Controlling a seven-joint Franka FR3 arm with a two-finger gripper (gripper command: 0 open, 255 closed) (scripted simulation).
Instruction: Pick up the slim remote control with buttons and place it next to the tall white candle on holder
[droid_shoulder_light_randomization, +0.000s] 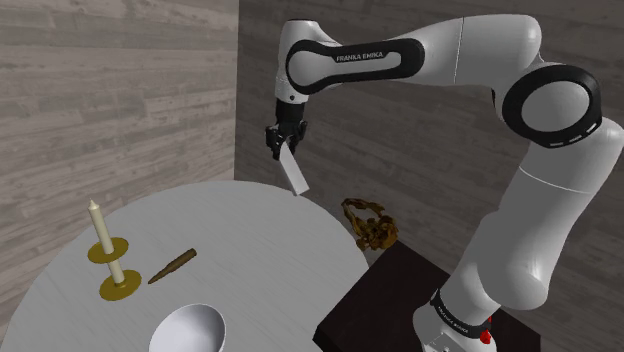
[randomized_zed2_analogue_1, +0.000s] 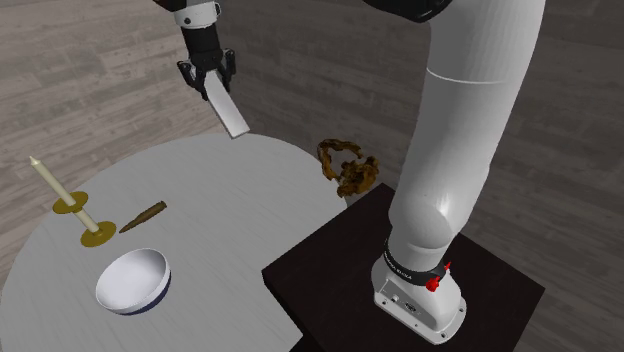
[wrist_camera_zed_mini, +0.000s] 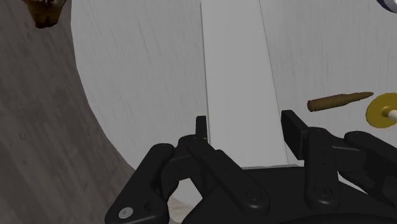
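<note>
One slim white remote (droid_shoulder_light_randomization: 293, 172) is hanging above the bench's far edge, pinched between the fingers (wrist_camera_zed_mini: 294, 130).
The fingers are clamping its upper end so the long body is dangling clear of the bench (droid_shoulder_light_randomization: 250, 240), probably for carrying toward the candle (droid_shoulder_light_randomization: 97, 228), which is standing well apart near another edge, beside a brass cartridge (droid_shoulder_light_randomization: 173, 266). The wrist view is showing both fingers pressing the remote's narrow sides; the shoulder view is showing instead the gap beneath it.
</note>
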